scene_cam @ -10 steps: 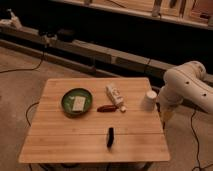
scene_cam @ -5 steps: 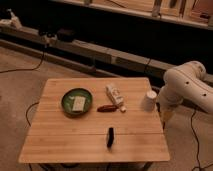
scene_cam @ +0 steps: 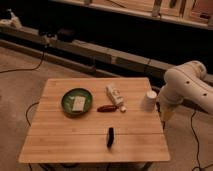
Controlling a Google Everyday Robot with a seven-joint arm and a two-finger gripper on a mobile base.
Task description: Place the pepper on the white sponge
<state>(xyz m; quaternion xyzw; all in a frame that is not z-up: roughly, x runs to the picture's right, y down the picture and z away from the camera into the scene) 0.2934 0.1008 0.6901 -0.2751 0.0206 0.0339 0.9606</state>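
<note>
The pepper is a slim reddish-brown chili lying flat near the middle of the wooden table. Left of it stands a green bowl with the white sponge lying inside. The white robot arm is folded beyond the table's right edge. Its gripper hangs well above table height beside that edge, well right of the pepper and apart from it.
A white packet lies just behind the pepper. A white cup stands near the right edge, close to the arm. A black upright object stands near the front. Cables run over the floor, and a long low ledge runs behind the table.
</note>
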